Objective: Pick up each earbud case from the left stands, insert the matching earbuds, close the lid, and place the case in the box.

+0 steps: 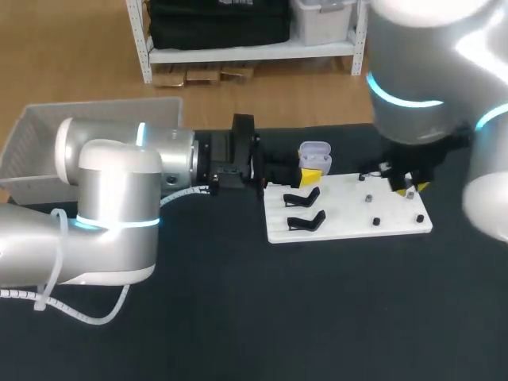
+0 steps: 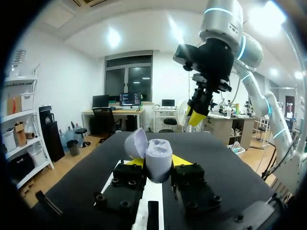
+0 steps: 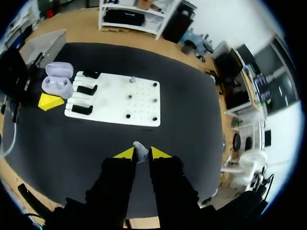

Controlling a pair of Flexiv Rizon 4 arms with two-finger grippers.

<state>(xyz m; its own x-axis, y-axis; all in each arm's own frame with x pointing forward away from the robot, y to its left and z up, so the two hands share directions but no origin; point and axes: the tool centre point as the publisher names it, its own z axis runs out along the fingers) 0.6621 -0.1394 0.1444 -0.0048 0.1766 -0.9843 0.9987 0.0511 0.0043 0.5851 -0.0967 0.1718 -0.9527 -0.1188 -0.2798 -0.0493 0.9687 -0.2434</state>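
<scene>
A lavender earbud case (image 1: 315, 152) with its lid open is held off the table at the back left corner of the white board (image 1: 349, 208), and my left gripper (image 1: 311, 171) is shut on it. In the left wrist view the case (image 2: 159, 154) sits between the yellow tips, its lid (image 2: 135, 143) tipped back. My right gripper (image 1: 409, 187) hangs above the board's right side. It (image 3: 138, 153) is shut on a small lavender earbud (image 3: 139, 147). From the right wrist the case (image 3: 57, 81) shows both sockets.
Black stands (image 1: 302, 198) (image 1: 306, 221) stand empty on the board's left part, and small pegs (image 1: 376, 221) dot its right part. A grey box (image 1: 48, 151) stands at the table's far left. Black tabletop lies open in front of the board.
</scene>
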